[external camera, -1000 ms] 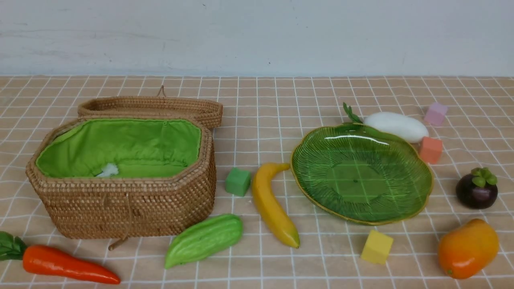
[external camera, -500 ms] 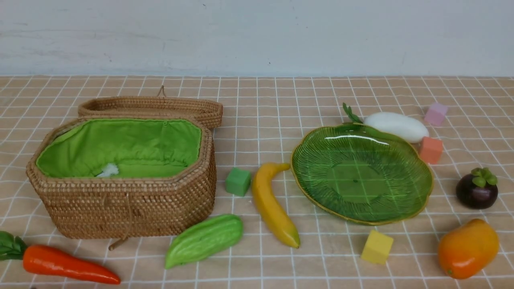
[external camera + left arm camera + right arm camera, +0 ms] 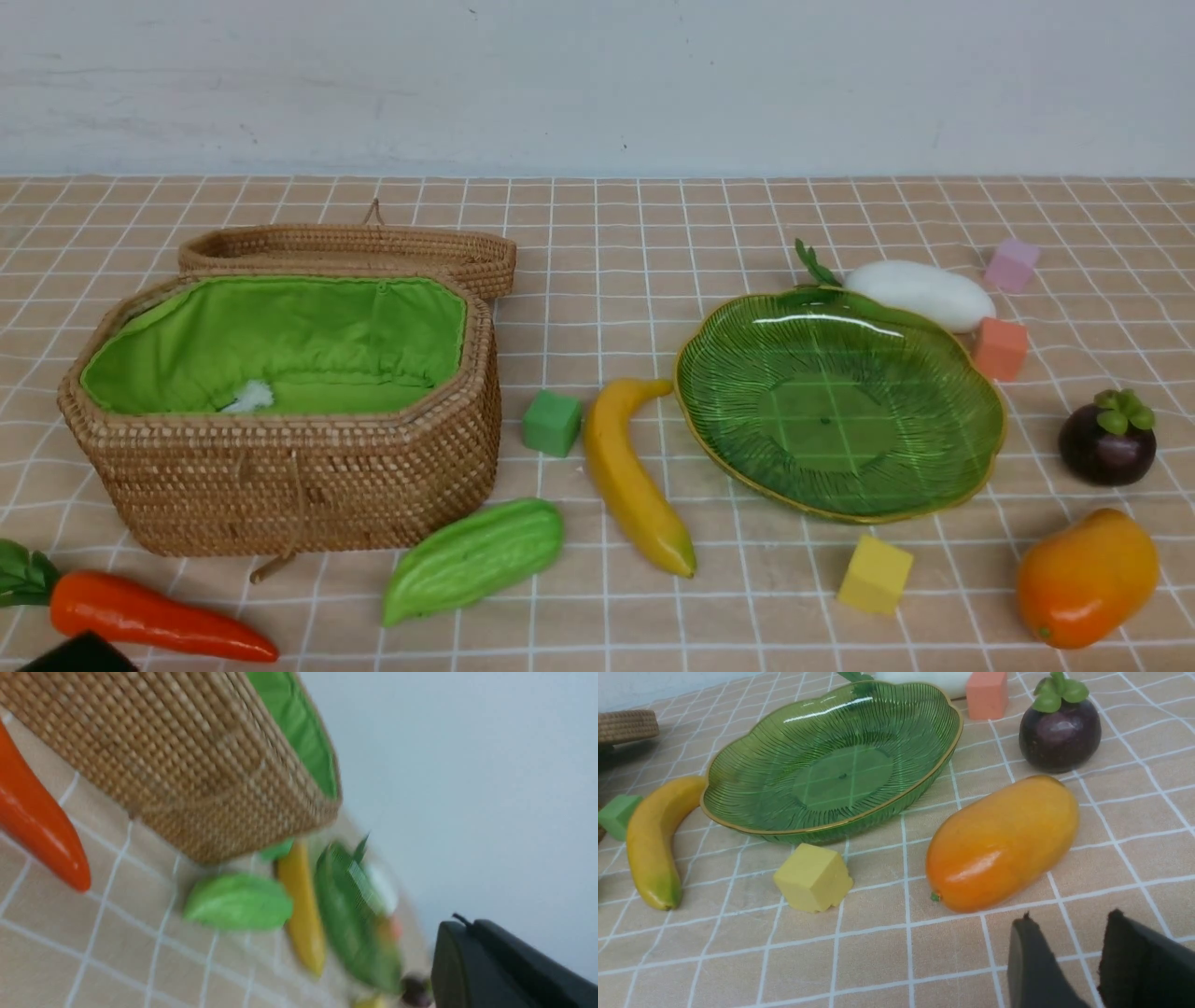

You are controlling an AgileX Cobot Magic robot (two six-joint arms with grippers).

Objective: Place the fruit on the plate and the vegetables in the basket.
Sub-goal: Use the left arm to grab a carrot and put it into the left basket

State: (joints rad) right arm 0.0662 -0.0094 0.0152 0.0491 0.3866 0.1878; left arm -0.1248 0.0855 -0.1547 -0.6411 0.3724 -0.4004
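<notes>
Front view: basket [image 3: 299, 495] at 9 o'clock, plate [image 3: 840, 411] at 3; carrot [image 3: 149, 621] at basket's 7, mango [image 3: 1088, 579] at plate's 5. L gripper [image 3: 82, 653] jaws together, beside carrot. R gripper [image 3: 1069, 919] fingers apart, near mango, holding nothing.

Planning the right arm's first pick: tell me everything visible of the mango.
The mango is a glossy, plastic-looking toy, orange shading to yellow, oblong, with a tiny green nub at one end. It lies on its side on the checked cloth on the robot's right, apart from the plate, mangosteen and yellow cube. Nothing touches it; the right tool hangs open short of it.
</notes>
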